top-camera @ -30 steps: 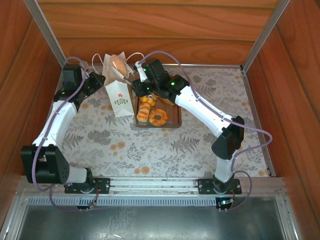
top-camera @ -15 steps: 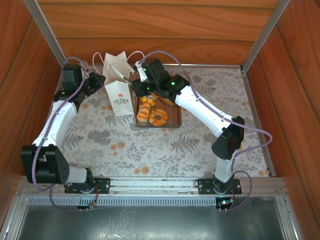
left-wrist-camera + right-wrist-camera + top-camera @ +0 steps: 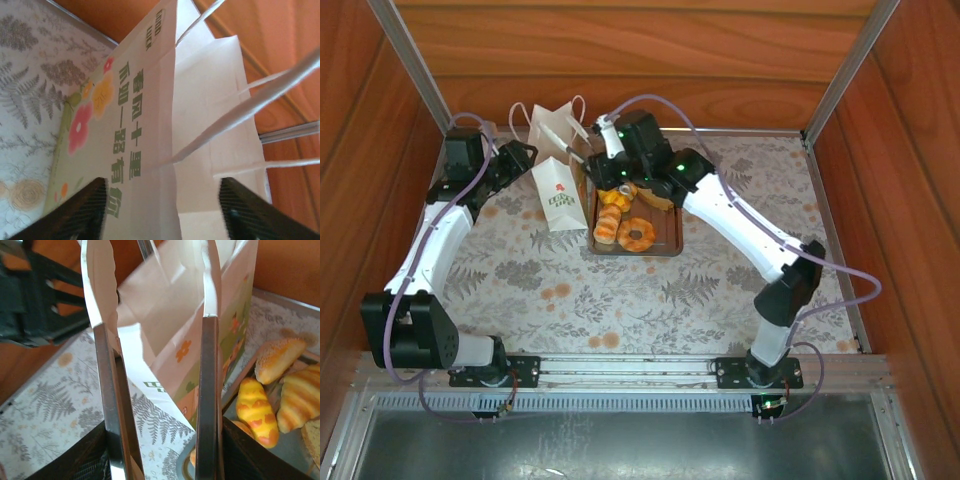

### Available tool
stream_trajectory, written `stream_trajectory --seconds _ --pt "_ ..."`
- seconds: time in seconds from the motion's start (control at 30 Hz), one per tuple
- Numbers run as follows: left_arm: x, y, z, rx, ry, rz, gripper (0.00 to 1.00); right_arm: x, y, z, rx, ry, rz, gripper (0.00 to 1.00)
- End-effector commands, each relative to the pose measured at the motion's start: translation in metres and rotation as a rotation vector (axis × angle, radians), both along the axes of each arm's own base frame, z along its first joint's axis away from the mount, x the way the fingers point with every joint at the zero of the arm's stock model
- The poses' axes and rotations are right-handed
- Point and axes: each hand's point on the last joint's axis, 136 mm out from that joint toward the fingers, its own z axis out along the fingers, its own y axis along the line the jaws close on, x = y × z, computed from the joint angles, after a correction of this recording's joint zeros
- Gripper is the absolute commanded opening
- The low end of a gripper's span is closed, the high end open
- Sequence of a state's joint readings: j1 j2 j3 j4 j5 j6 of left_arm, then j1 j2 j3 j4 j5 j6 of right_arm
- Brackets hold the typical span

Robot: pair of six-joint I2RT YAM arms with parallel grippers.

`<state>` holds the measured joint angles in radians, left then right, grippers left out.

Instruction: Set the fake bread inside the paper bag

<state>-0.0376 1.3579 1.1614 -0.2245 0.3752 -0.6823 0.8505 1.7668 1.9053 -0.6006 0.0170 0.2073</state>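
The white paper bag [image 3: 560, 195] stands upright at the back left of the table, its mouth open. My left gripper [image 3: 520, 158] is at its left side; in the left wrist view it [image 3: 162, 210] is open, with the bag's wall [image 3: 210, 100] between the spread fingers and apart from both. My right gripper [image 3: 608, 170] is part open, holding metal tongs [image 3: 575, 140]. The tong arms [image 3: 207, 390] stand apart over the bag's mouth [image 3: 170, 305] with nothing between them. Fake bread lies on the brown tray [image 3: 672, 232]: a ring doughnut [image 3: 637, 235], yellow rolls [image 3: 257, 410], a sesame bun [image 3: 280, 360].
Wooden walls close in the table at the back and on both sides, and the bag stands near the back wall. The flowered tablecloth [image 3: 620, 290] is bare in front of the tray. The bag's loop handles [image 3: 250, 107] stick up beside my left fingers.
A piece of bread that hung in the tongs over the bag a second ago is gone from them. My left gripper has opened and let go of the bag's edge. The right arm has shifted slightly.
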Motion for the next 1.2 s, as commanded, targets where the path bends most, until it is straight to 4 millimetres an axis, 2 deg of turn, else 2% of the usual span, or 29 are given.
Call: stream_trajectory --seconds 0.0,0.13,0.27,0.4,0.57,0.67,0.77,0.97,1.17 --pt "-0.007 0.0 0.022 0.033 -0.075 -0.003 0.72 -0.023 -0.022 0.071 0.15 -0.108 0.028 0.54" --pt "-0.012 0.006 0.028 0.062 -0.104 0.021 0.79 -0.035 -0.053 0.076 0.175 -0.102 0.005 0.54" --pt "-0.019 0.015 0.034 0.083 -0.135 0.069 0.83 -0.041 -0.096 0.063 0.174 -0.065 -0.066 0.54" --pt "-0.026 0.027 0.034 0.084 -0.175 0.149 0.92 -0.044 -0.141 0.032 0.166 0.02 -0.16 0.54" --pt "-0.038 0.042 0.028 0.079 -0.188 0.231 1.0 -0.059 -0.186 -0.03 0.074 0.205 -0.254 0.54" --pt "-0.043 0.044 0.021 0.078 -0.177 0.243 1.0 -0.071 -0.198 -0.069 0.002 0.325 -0.266 0.54" --pt "-0.047 0.045 0.013 0.071 -0.165 0.25 1.0 -0.079 -0.201 -0.1 -0.047 0.425 -0.263 0.54" --pt "-0.051 0.047 0.01 0.069 -0.156 0.257 1.0 -0.079 -0.193 -0.137 -0.148 0.579 -0.223 0.52" --pt "-0.054 0.05 0.011 0.088 -0.158 0.259 1.0 -0.073 -0.191 -0.162 -0.256 0.687 -0.214 0.51"
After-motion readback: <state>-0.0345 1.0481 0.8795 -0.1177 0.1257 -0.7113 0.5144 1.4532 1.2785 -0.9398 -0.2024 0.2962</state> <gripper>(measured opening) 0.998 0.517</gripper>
